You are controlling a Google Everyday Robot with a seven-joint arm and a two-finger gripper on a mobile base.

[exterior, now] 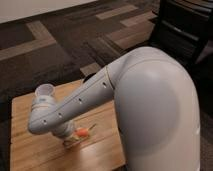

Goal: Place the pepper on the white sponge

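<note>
1. Arm casing (155,110), white, smooth and rounded, fills the near right of the camera view. It hides the right-hand part of the wooden table (30,155) behind it.
2. From that bulk a slimmer white link runs down and to the left across the table. It bends at a rounded elbow near the table's left side and turns back towards the table's near middle.
3. The gripper (69,140) sits at the end of that short last link, low over the wood in the near middle of the table. It is mostly hidden under the arm, and I cannot tell whether it is spread apart or clamped on anything.
4. The pepper (81,133) is right at the gripper, on its right side, and appears to touch it. Whether it is held cannot be told. It shows as a small orange-red shape, with a thin stem pointing up and to the right.
5. A pale patch shows right under the gripper's tip, but it is too blurred to name.
6. A white paper cup (45,91) stands upright behind the elbow, near the far left edge of the table.
7. Beyond the table lies carpet (60,45) in dark and tan bands.
8. A dark piece of furniture (185,30) stands at the far right.
</note>
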